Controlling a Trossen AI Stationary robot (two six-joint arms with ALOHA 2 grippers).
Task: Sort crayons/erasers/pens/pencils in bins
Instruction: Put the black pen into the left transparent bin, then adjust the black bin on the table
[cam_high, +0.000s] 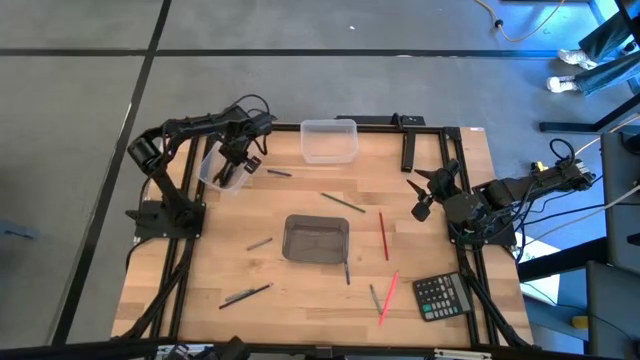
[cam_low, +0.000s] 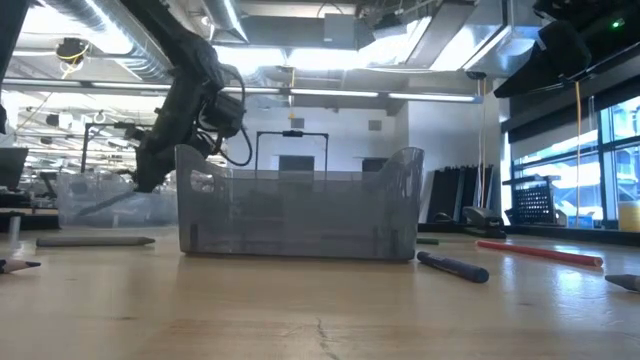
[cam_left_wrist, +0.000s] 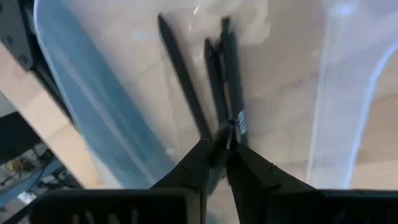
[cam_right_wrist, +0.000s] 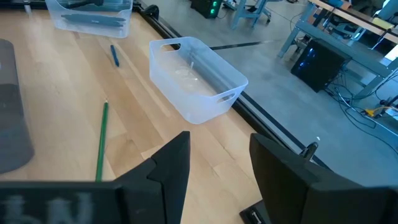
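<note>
Left hand (cam_high: 234, 163) pinches a dark pen (cam_left_wrist: 231, 81) inside the clear bin (cam_high: 222, 170); right hand (cam_right_wrist: 217, 165), spread, waits at the worktop (cam_high: 300, 290) edge.

two dark jointed arms, black cables, matte black wedge-shaped fingers (cam_right_wrist: 174, 163), blk bases

We count three bins: a clear one (cam_high: 328, 140) at twelve o'clock, another clear one (cam_high: 222, 168) at ten, a grey one (cam_high: 316, 240) centred. Roughly eight loose sticks lie on the table (cam_high: 210, 280), plus one calculator (cam_high: 441, 296).
</note>
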